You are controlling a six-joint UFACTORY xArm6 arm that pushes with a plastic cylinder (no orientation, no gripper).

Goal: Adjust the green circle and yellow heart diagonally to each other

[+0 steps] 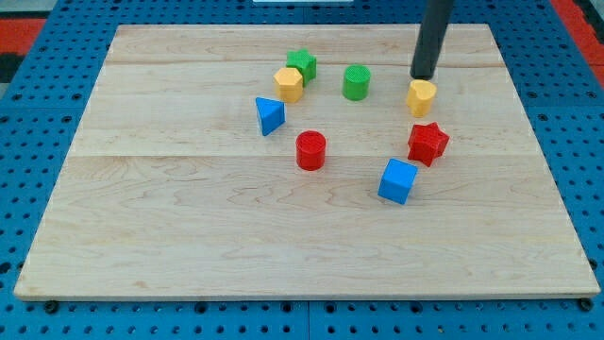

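Camera view, single moment. My tip stands just above the yellow heart on the view's upper right of the worktop, at the heart's top edge and either touching it or just short of it; I cannot tell which. I carry no gripper, only the rod, so nothing is held and there is no opening to report. The green circle lies to the view's left of the heart, near but apart, and only slightly higher in the view, so the two sit almost side by side rather than diagonally. Further left are a green star, a yellow hexagon touching it, and a blue triangle; a red cylinder sits lower centre, a red star just below the heart, and a blue cube below that.

Step in hand, as I judge it: setting up a push on the heart. The next move calls for a short push toward the view's bottom, enough to offset the heart from the circle. The red star lies close on that line, so the stroke should be brief or angled slightly to avoid knocking it.
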